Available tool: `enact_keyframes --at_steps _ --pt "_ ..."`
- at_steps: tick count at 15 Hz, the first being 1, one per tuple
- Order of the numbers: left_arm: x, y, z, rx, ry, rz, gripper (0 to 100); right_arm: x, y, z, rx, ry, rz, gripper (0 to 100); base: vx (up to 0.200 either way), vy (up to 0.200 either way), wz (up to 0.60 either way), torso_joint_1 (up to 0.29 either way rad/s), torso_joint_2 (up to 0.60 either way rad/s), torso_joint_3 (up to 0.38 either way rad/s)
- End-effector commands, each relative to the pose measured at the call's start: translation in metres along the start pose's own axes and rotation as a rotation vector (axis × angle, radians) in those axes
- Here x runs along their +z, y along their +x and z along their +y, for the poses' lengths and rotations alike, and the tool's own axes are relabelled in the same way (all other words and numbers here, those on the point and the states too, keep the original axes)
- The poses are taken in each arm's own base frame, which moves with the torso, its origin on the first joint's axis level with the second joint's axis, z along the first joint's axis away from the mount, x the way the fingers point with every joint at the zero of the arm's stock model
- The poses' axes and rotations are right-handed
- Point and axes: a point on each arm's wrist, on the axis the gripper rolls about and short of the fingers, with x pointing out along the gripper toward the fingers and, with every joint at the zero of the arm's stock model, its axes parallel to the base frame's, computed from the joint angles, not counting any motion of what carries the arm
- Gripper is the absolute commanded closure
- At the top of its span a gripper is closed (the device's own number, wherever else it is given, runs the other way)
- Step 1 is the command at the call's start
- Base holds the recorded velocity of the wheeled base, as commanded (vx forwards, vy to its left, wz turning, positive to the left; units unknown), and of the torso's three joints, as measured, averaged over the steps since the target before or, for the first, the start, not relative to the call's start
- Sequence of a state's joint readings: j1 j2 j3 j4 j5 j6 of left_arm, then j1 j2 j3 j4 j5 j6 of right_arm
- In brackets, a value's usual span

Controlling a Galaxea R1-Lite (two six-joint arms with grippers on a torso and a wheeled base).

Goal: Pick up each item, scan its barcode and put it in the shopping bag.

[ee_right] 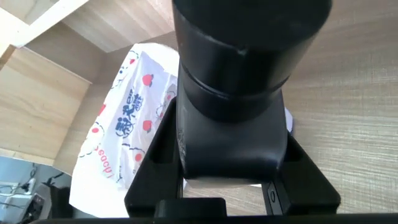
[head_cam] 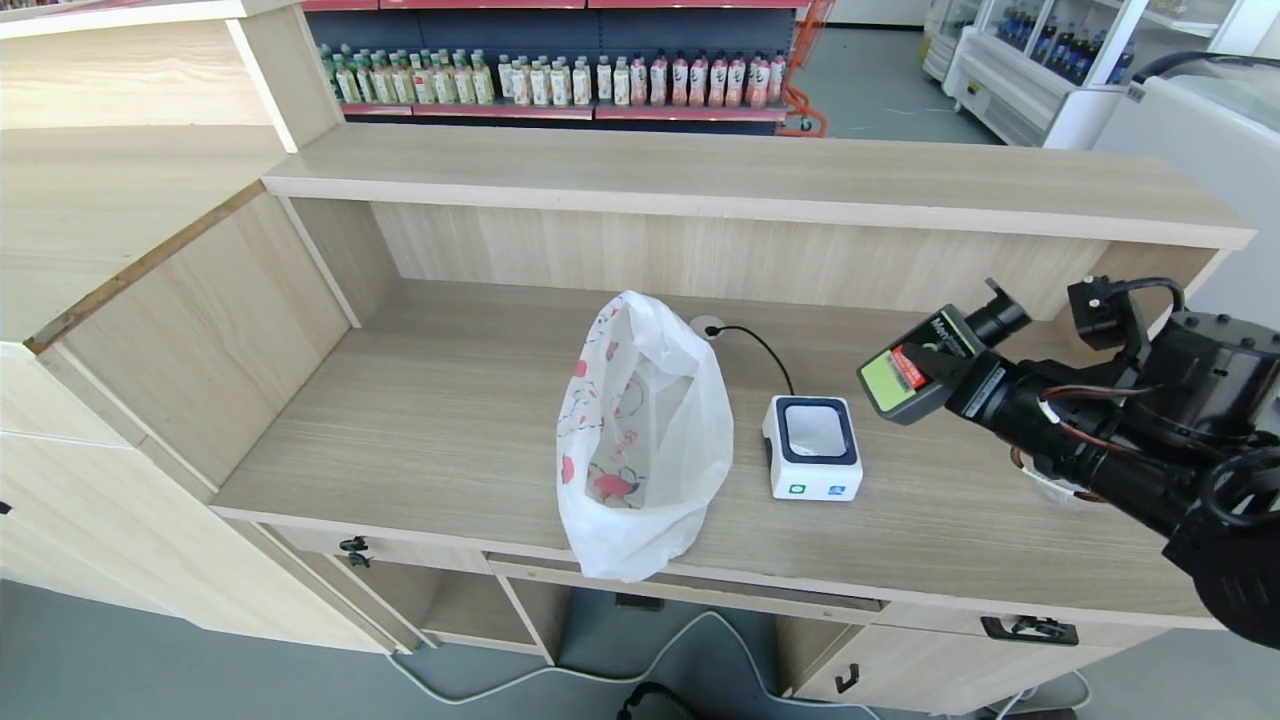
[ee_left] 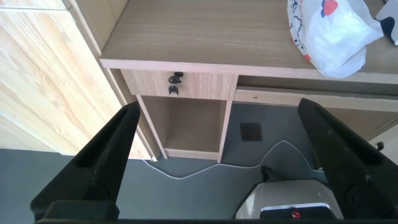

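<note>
Over the counter's [head_cam: 450, 420] right end, right gripper [head_cam: 945, 385] is clamping a dark bottle [head_cam: 890, 385] mid-body: rigid, likely light, glossy label possibly slippery. Left gripper [ee_left: 217, 109] is hanging spread wide.

Light wooden counter [head_cam: 420, 420], white barcode scanner [head_cam: 812, 447] stood on it, white red-printed shopping bag [head_cam: 640, 440] sat open just left of the scanner, black cable [head_cam: 765, 350] ran from behind the scanner to a round port [head_cam: 707, 326].
</note>
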State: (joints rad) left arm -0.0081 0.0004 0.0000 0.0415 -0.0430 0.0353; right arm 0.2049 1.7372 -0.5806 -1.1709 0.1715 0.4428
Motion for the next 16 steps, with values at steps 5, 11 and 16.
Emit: enact_keyframes --at_steps 5,11,16 --pt "0.000 0.000 0.000 0.000 0.000 0.000 0 -0.033 0.023 -0.020 -0.032 -0.049 0.071 100 0.000 0.000 0.00 0.000 0.00 0.000" --pt "0.000 0.000 0.000 0.000 0.000 0.000 0 -0.040 0.040 -0.026 0.012 -0.048 0.083 100 0.000 0.000 0.00 0.000 0.00 0.000" --pt "0.000 0.000 0.000 0.000 0.000 0.000 0 -0.045 0.051 -0.029 0.028 -0.056 0.072 100 0.000 0.000 0.00 0.000 0.00 0.000"
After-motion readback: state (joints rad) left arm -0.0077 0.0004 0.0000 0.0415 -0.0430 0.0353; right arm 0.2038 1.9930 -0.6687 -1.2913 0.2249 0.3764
